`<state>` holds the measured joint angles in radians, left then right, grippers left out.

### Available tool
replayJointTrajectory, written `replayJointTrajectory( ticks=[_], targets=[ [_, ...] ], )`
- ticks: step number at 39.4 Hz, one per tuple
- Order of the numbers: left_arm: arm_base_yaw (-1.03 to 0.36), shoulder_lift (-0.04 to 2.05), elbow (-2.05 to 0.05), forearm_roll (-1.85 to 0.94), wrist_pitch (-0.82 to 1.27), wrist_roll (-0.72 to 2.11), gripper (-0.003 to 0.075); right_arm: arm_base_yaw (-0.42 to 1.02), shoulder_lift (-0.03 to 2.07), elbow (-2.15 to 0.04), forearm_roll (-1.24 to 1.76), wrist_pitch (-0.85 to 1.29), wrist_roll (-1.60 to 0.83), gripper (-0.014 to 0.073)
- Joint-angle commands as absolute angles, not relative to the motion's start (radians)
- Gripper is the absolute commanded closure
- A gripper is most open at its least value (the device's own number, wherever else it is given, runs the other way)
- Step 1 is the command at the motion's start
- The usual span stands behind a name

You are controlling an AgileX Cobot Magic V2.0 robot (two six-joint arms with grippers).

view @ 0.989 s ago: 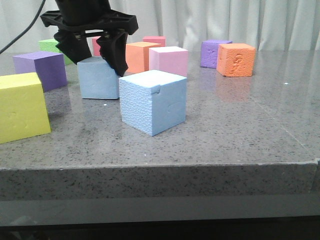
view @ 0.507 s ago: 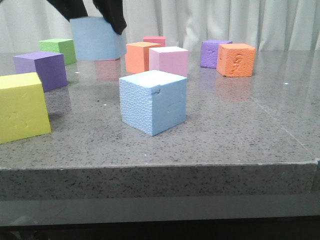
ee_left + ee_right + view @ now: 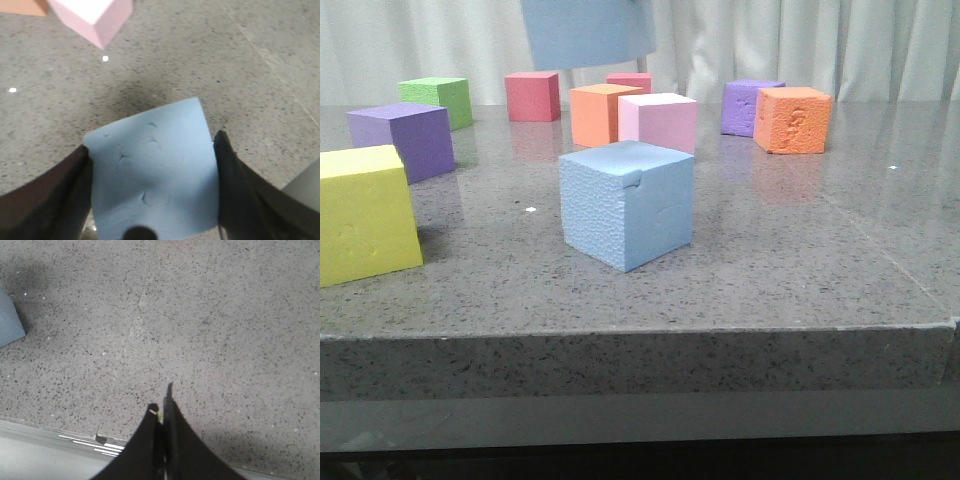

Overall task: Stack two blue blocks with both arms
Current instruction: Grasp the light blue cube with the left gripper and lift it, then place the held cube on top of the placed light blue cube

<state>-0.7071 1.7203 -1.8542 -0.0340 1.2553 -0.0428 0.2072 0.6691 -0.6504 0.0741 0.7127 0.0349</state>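
The rough blue block with a notch [image 3: 626, 204] stands on the table near the front, and its corner shows in the right wrist view [image 3: 9, 324]. The smoother, paler blue block [image 3: 585, 32] hangs high at the top of the front view, up and behind the rough one. My left gripper [image 3: 152, 155] is shut on it, one black finger on each side [image 3: 152, 175]; the gripper itself is out of the front view. My right gripper [image 3: 161, 401] is shut and empty, over bare table near the front edge, to the right of the rough block.
Other cubes stand around: yellow [image 3: 365, 213] at front left, purple [image 3: 402, 140], green [image 3: 438, 100], red [image 3: 532, 96], orange [image 3: 603, 113], pink [image 3: 658, 121], a far purple one [image 3: 748, 106] and a far orange one [image 3: 792, 119]. The table's front edge [image 3: 640, 335] is close.
My left gripper has lifted the paler blue block from the table behind the rough one, up and to the right, until the gripper left the front view. The red cube is uncovered.
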Motion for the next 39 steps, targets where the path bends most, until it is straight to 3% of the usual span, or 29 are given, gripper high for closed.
replayJointTrajectory(
  ticks=[1,39],
  targets=[
    [-0.749,1.669,-1.865,-0.040,1.273,-0.055,0.0419,0.202,0.664,-0.677,0.066,0.643,0.035,0.0661],
    [-0.780,1.703,-1.785,-0.006,1.210,-0.103,0.0415,0.202,0.664,-0.677,0.066,0.646,0.035,0.0661]
  ],
)
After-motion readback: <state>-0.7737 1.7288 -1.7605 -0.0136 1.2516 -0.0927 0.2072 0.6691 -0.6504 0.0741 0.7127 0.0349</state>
